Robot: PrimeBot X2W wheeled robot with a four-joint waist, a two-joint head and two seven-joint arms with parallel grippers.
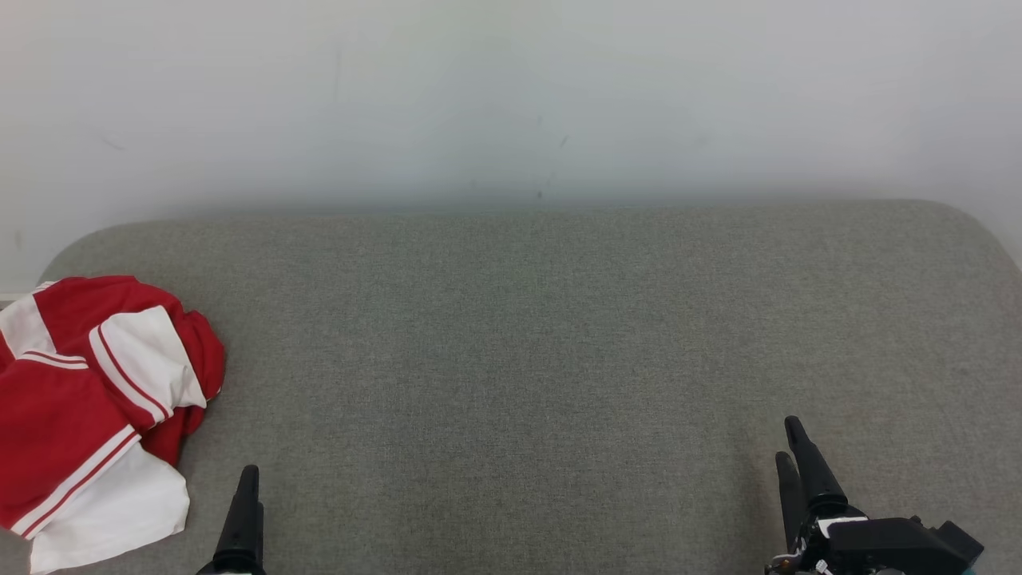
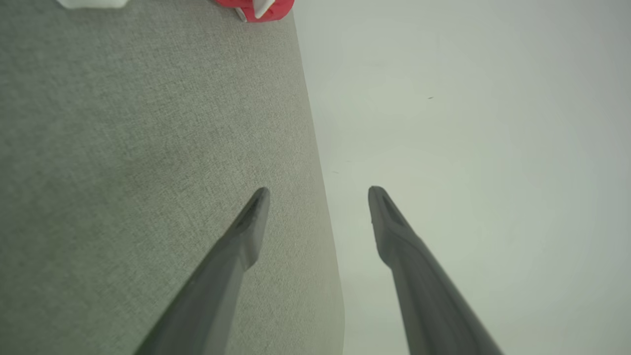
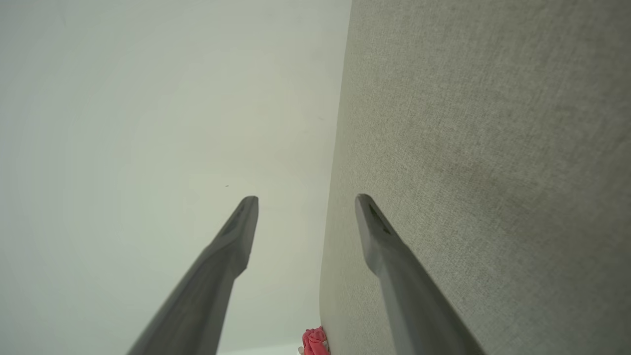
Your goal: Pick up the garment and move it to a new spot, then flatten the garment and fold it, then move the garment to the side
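You see the red-and-white garment [image 1: 96, 407] crumpled at nine o'clock on the grey cushion [image 1: 559, 335]. Your left gripper [image 2: 319, 193] and right gripper [image 3: 305, 198] hang wide-jawed, holding nothing. Pickup, flattening, folding and the move aside all appear left to do.

Head view: high at near edge, facing forward and down across cushion [image 1: 559, 359] to wall [image 1: 511, 96], mid range. Left wrist view: low, close over cushion, rolled sideways, facing far edge and wall. Right wrist view: likewise, rolled opposite way. Shared across all three: cushion, wall, garment [image 1: 88, 399] at left end.
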